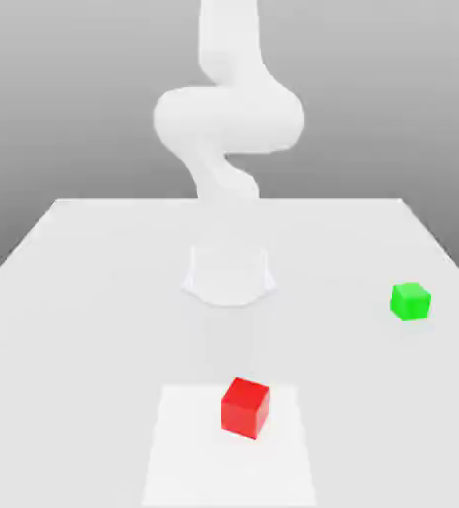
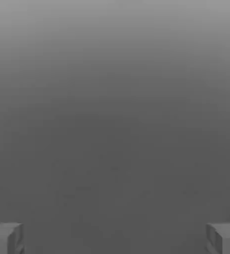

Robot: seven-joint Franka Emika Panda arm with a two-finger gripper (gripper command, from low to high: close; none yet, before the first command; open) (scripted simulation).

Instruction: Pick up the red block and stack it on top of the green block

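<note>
In the exterior view, you see the red block point(image 1: 245, 408) resting on a white rectangular patch point(image 1: 183, 466) of the table point(image 1: 74, 337). The block is a cube with flat faces and straight edges, finished in plain, saturated red without visible grain. It is turned at an angle to the patch, and its side faces are darker than its top. The green block point(image 1: 410, 302) is a similar plain cube, standing directly on the table toward the exterior view's right and farther back than the red one. The two blocks are well apart.

The robot arm point(image 1: 229, 119) is smooth and white, with rounded housings and curved links. It rises from a pale base point(image 1: 229, 278) at the middle of the table; the low contrast between base and tabletop makes their boundary hard to trace.

In the hand view, you see the end effector point(image 2: 115, 239) spread wide, with its two dark, block-shaped fingertips point(image 2: 6, 239) well apart and nothing pinched between them. Smooth grey shading lies beyond them; you cannot tell which surface it is.

The table surface is flat, pale grey and evenly matte, with straight edges that converge toward the rear. The patch is brighter than the tabletop around it. Behind the table, the room is a plain grey backdrop point(image 1: 392, 89), lighter above and darker toward the table.
</note>
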